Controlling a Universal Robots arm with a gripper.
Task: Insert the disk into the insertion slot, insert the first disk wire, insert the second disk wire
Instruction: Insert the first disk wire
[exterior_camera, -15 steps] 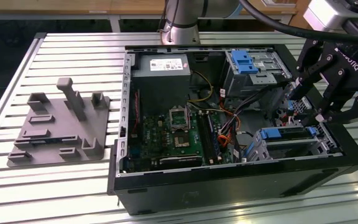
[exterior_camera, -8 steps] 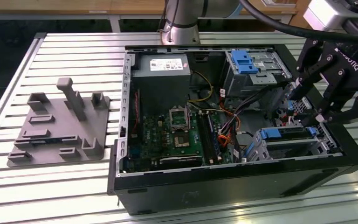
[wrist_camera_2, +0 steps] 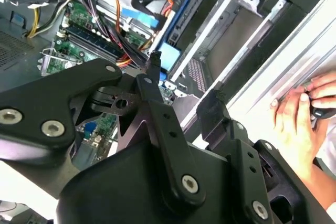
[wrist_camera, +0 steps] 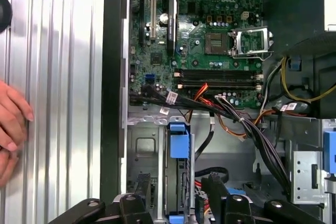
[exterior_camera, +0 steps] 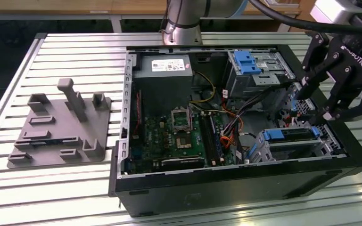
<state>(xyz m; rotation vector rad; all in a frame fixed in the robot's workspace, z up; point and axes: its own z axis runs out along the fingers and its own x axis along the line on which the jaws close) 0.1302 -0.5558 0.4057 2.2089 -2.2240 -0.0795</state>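
The disk, silver with a blue caddy, lies in the insertion slot, a silver perforated cage at the case's front corner on the exterior view's right. My gripper hangs just above that cage, open, with nothing between its fingers. In the first wrist view the caddy's blue end lies below the gap between my fingertips. A black cable and a red-orange cable hang beside the disk. I cannot tell whether any wire is plugged into it.
The open computer case holds a green motherboard, a grey power supply and a taller cage with a blue latch. A grey fixture plate lies at the exterior view's left. A person's hand rests on the slatted table.
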